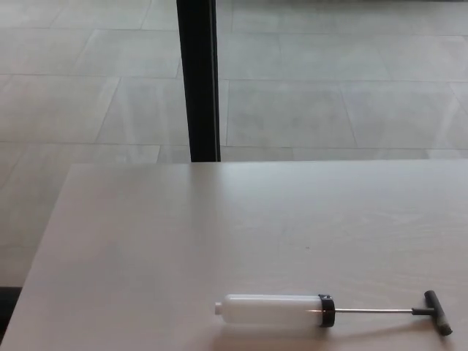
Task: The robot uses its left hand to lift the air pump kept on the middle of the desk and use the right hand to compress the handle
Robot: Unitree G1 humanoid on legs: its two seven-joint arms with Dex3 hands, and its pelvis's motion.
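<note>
Pump: a translucent white cylindrical plastic air pump [272,310] lies flat on the pale wood-grain worktop [183,241], close to the near edge and right of centre in the head view.
Handle: a thin metal rod runs from the pump's black collar to a dark T-shaped handle [437,322], drawn well out of the barrel.
Long axis: left to right across the picture, nozzle end towards the robot's left, handle towards its right.
Hands: neither shows, so whether their fingers are spread or closed cannot be told.
Reach: the barrel lies on the side the left arm would enter from and the handle on the right arm's side, which looks to suit the task's division of labour.
Stage: nothing lifted yet.
Background: a black vertical post [197,80] stands beyond the far edge, over grey floor tiles.
</note>
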